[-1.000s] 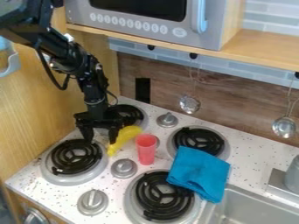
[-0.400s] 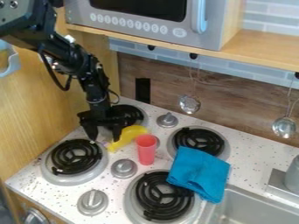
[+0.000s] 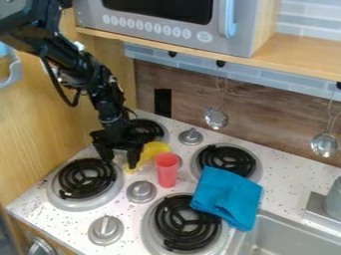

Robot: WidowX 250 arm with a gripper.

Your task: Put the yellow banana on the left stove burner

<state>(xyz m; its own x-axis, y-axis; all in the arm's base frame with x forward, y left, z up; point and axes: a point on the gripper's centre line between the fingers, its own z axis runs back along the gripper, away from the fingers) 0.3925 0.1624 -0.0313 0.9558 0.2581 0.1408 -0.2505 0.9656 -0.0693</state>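
At the near side of the speckled white tabletop [image 3: 60, 219], a silver knob [image 3: 105, 230] and a black coil burner [image 3: 186, 223] are seen, with a grey sink [image 3: 286, 241] to the right. A blue cloth [image 3: 230, 194] is laid partly over this burner and partly over the right rear burner [image 3: 228, 158]. Farther in, the left burner [image 3: 86, 178] and a second knob [image 3: 141, 191] are found. A translucent red cup [image 3: 167, 170] is stood upright behind that knob.

Just to the left of the cup, the black pincer [image 3: 120, 163] is pointed downward. Its fingers are kept wide apart, and nothing is gripped between them. The right-hand finger in the view is placed in front of the yellow curved object [image 3: 156, 148], which is partly covered by it and is located just behind the cup; whether they are touching cannot be told. The arm [image 3: 80, 67] is extended from the upper left, sloped down to the right, and its wrist is bent to a steeper angle, almost vertical. Behind the pincer, the left rear burner [image 3: 148, 130] is partly hidden.
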